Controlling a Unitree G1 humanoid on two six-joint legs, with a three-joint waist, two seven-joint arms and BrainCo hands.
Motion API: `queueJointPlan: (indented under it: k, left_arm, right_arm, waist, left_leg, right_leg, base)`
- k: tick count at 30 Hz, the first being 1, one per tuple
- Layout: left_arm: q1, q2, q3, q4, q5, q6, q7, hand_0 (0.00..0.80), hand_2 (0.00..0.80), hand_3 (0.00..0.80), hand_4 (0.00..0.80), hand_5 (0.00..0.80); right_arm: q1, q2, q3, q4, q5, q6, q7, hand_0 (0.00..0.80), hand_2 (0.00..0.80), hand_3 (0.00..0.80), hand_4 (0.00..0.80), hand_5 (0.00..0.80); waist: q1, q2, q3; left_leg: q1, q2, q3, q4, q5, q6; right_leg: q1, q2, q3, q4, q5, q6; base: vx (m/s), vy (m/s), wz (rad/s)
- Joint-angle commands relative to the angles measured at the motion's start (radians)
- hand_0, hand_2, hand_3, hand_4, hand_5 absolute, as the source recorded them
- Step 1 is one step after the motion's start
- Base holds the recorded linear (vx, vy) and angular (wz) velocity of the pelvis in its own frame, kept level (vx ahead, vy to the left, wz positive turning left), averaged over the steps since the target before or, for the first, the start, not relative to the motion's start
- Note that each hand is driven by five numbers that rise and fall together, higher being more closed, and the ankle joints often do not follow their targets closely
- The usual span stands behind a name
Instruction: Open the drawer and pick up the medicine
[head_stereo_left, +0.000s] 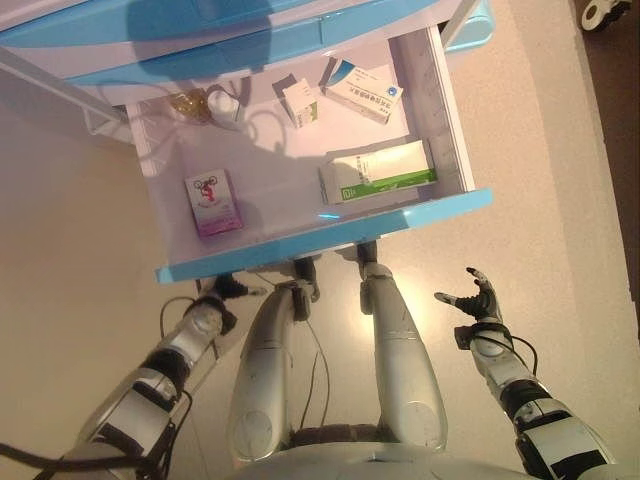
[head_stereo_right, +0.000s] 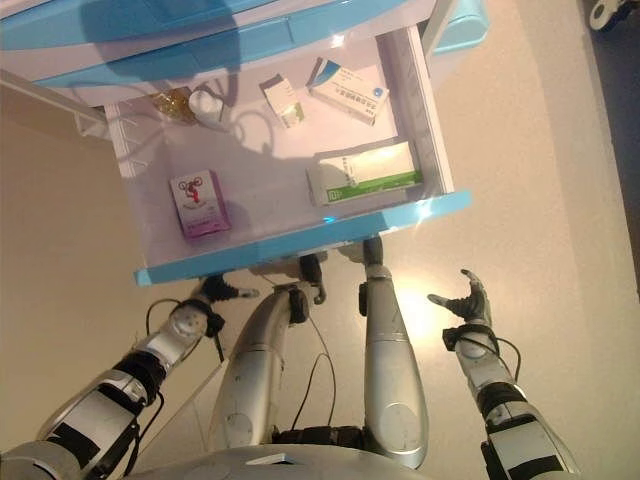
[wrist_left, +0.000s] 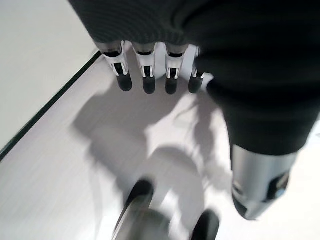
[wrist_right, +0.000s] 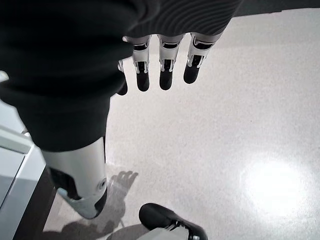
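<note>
Drawer (head_stereo_left: 300, 190) wide open, boxes inside; left hand (head_stereo_left: 222, 292) half-hidden beneath its front, right hand (head_stereo_left: 478, 301) slack, both empty.

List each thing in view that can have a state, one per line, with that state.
drawer: pulled open, contents exposed.
green and white box: lying flat in the drawer, untouched.
pink box: lying flat in the drawer.
blue and white box: lying at the back.
small box: at the back.
left hand: under the drawer front, open, empty.
right hand: open, empty, beside the drawer.
</note>
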Motion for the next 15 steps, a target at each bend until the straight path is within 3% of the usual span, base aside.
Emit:
queueJointPlan:
  k: [1,9,14,15]
  left_arm:
    - [0.024,0.066,0.067,-0.097,0.002,-0.006,0.066,0.000,0.000,0.000,0.000,0.000]
    - [-0.106,0.219,0.108,-0.164,-0.040,0.037,0.073,0.000,0.000,0.000,0.000,0.000]
    - [-0.286,0.313,0.114,-0.106,-0.069,0.122,0.028,0.000,0.000,0.000,0.000,0.000]
    - [-0.326,0.323,0.099,-0.084,-0.085,0.137,0.022,0.000,0.000,0.000,0.000,0.000]
  right_arm:
    - [0.082,-0.076,0.032,-0.038,-0.016,-0.010,0.009,0.000,0.000,0.000,0.000,0.000]
    - [0.092,-0.094,0.034,-0.051,-0.011,-0.019,0.016,0.000,0.000,0.000,0.000,0.000]
    - [0.100,-0.108,0.051,-0.086,-0.013,-0.001,0.023,0.000,0.000,0.000,0.000,0.000]
    - [0.102,-0.110,0.056,-0.082,-0.015,-0.004,0.024,0.000,0.000,0.000,0.000,0.000]
  waist:
    - [0.004,0.045,-0.025]
    - [-0.015,0.047,-0.025]
    - [-0.038,0.032,-0.025]
    - [-0.045,0.031,-0.025]
  left_leg:
    - [0.049,-0.052,-0.066,-0.093,0.025,-0.036]
    - [0.039,-0.044,-0.057,-0.099,0.034,-0.034]
    - [0.029,-0.035,-0.049,-0.097,0.038,-0.030]
    - [0.039,-0.036,-0.057,-0.085,0.008,-0.034]
  right_leg:
    - [0.029,0.073,-0.089,0.145,-0.131,-0.080]
    - [0.013,0.085,-0.080,0.141,-0.125,-0.085]
    - [-0.004,0.099,-0.065,0.140,-0.117,-0.085]
    - [0.005,0.102,-0.058,0.156,-0.146,-0.079]
  base:
    - [0.000,0.000,0.00]
    - [0.012,-0.008,-0.02]
    - [0.027,0.001,-0.05]
    - [0.080,0.014,-0.04]
